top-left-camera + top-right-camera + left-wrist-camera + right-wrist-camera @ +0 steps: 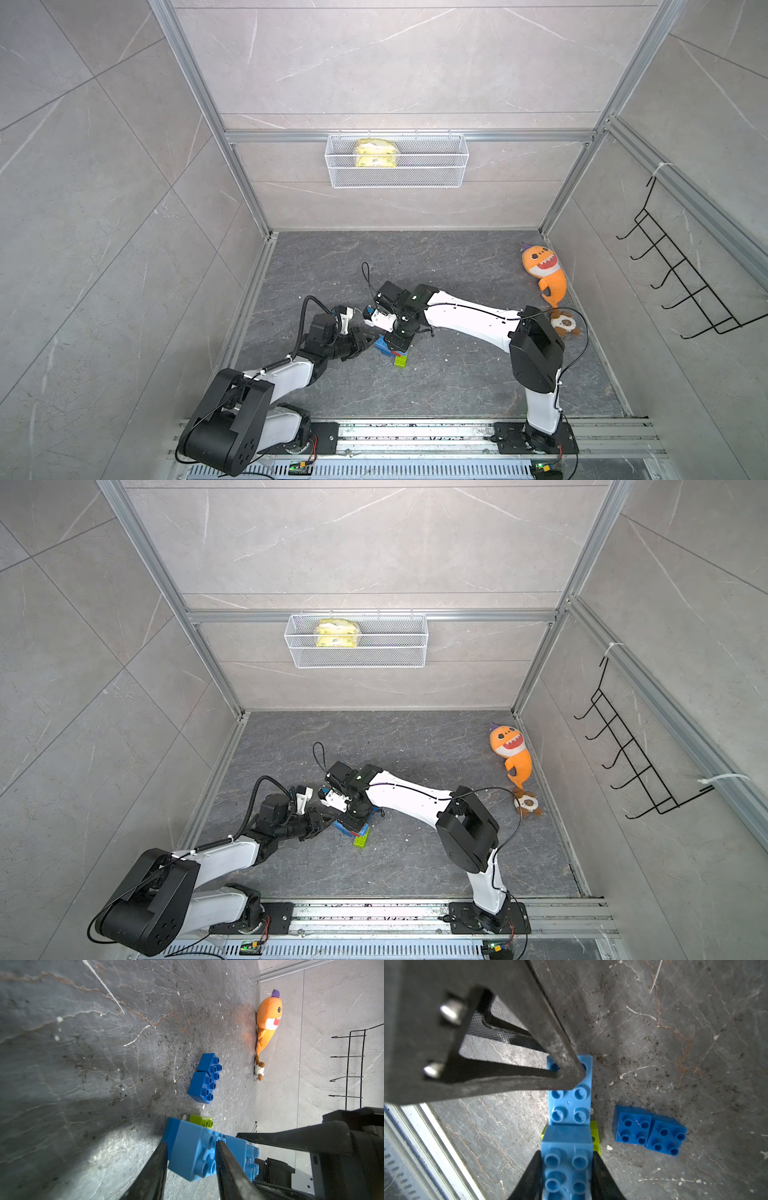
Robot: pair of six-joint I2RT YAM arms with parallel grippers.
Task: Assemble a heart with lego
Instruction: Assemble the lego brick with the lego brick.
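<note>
The left tool (192, 1145) clamps the heart's (570, 1103) left end; the right tool (566, 1154) clamps a light blue brick (566, 1138) atop its near end; loose dark blue bricks (648, 1130) just right.

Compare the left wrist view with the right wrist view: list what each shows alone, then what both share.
Only the left wrist view: the orange plush shark, a small brown plush toy by its tail, and a black wire rack on the wall. Only the right wrist view: the slotted metal rail along the table's front edge. Both: the two dark blue bricks lying loose, the light blue bricks gripped by fingers, and the lime green brick.
</note>
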